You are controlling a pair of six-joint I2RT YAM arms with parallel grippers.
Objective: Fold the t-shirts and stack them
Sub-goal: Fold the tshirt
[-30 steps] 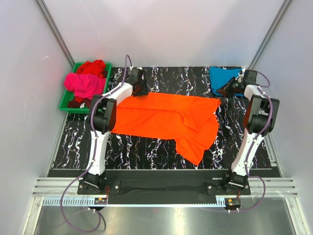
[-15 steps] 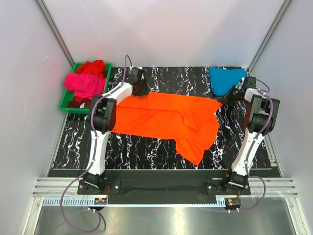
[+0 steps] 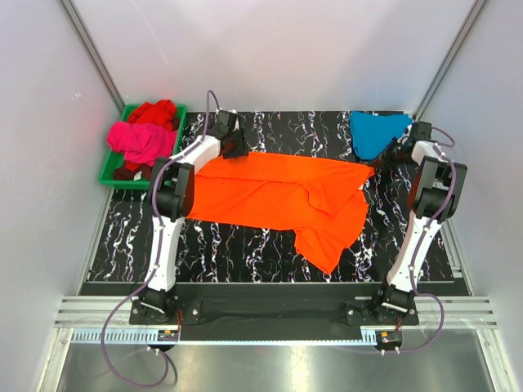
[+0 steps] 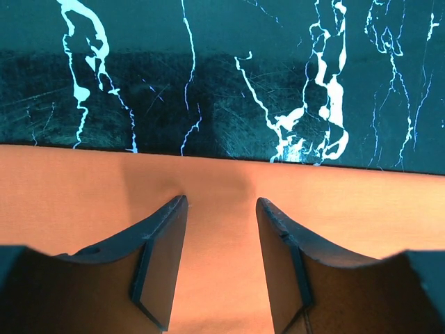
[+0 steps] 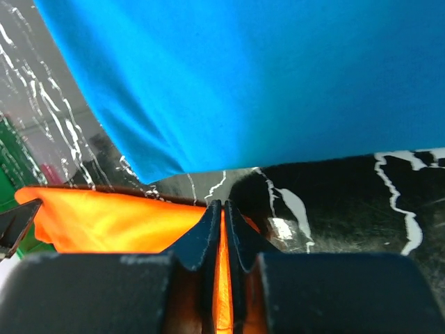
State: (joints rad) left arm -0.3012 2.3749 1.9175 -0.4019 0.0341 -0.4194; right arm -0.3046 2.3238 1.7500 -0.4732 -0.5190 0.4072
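The bright orange t-shirt [image 3: 278, 196] lies spread across the middle of the black marbled table [image 3: 245, 253], with a loose part hanging toward the front right. My left gripper [image 3: 235, 149] is open at the shirt's far left edge, fingertips resting on the orange cloth [image 4: 222, 236]. My right gripper [image 3: 384, 155] is shut on the shirt's far right corner, a strip of orange cloth [image 5: 223, 292] pinched between the fingers. The teal-blue t-shirt [image 3: 376, 131] lies folded at the back right, just beyond the right gripper [image 5: 222, 209]. The magenta-pink t-shirt [image 3: 140, 140] and red t-shirt [image 3: 154, 111] lie bunched in the tray.
A green plastic tray [image 3: 110, 173] stands at the back left, on the table's corner. White walls and metal frame posts enclose the table on three sides. The arm bases sit on a rail at the near edge.
My right gripper has come forward off the teal-blue shirt and closed on the orange shirt's far right corner, drawing it toward the right. My left gripper has barely moved.
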